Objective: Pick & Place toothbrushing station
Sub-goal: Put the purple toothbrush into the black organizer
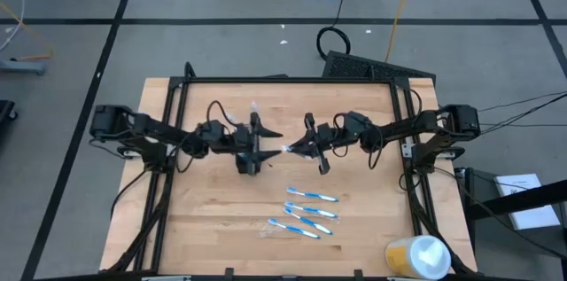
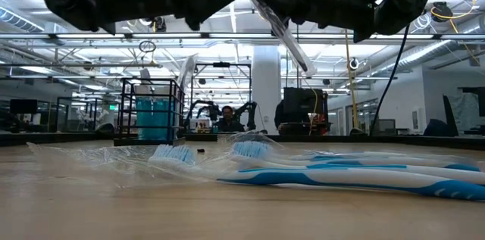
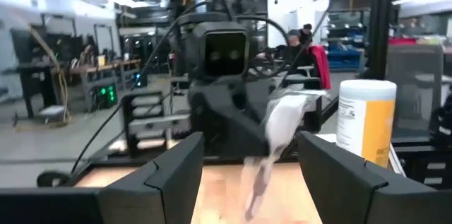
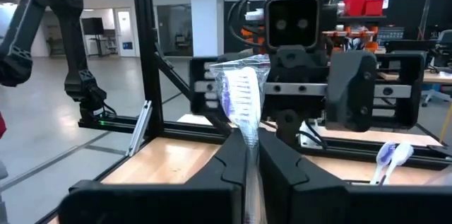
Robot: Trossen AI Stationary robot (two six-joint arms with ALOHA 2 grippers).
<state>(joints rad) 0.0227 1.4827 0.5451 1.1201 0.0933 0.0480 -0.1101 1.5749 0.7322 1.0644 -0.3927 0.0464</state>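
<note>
My right gripper (image 1: 303, 148) hangs over the table's middle, shut on a toothbrush in a clear wrapper (image 4: 240, 93). My left gripper (image 1: 262, 144) faces it from the left, open. The wrapped brush (image 3: 277, 136) stands ahead of the gap between the left fingers, apart from them. Four more blue-and-white toothbrushes (image 1: 310, 212) lie flat in wrappers on the wood nearer the front edge, also in the low view (image 2: 341, 173). The black mesh holder (image 2: 151, 111) stands on the table farther back. In the high view my left arm mostly hides it. My right gripper pinches the wrapped toothbrush between its two fingers, a little below the bristle head (image 4: 246, 136). The fingers come about level from the table's right side. The brush is lifted clear and tilted. Its head points up toward my left gripper, and its handle (image 2: 299, 54) slants down below the fingers.
A yellow-and-white round container (image 1: 416, 256) stands at the near right corner, also in the left wrist view (image 3: 367, 118). Black frame rails (image 1: 266, 79) run along the table's far, left and right edges. Bare wood lies at the near left.
</note>
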